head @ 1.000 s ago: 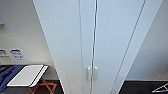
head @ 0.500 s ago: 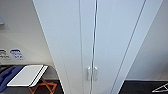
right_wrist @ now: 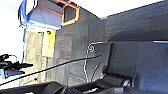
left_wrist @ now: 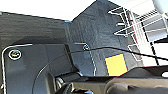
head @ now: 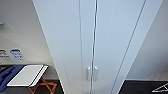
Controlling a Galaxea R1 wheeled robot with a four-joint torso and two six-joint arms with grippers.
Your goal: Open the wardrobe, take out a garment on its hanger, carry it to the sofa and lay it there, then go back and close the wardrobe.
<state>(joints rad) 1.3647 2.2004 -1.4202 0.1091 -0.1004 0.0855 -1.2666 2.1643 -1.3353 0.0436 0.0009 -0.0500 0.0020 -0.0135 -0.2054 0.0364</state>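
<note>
2 closed doors of the wardrobe (head: 95,37), paired handles (head: 92,73), no legible writing

White wardrobe (head: 100,37); dark grey floor (left_wrist: 82,32) with yellow square (left_wrist: 115,65).

No text, number or brand can be read anywhere. On the wall left of the wardrobe (head: 95,45), the head view shows two small blue-and-white signs (head: 17,54), but their lettering is too blurred to make out. The left wrist view shows a plain yellow square (left_wrist: 116,65) on the dark floor (left_wrist: 87,30), with no marking visible on it. The yellow strip (right_wrist: 51,43) on the floor in the right wrist view is likewise blank.
</note>
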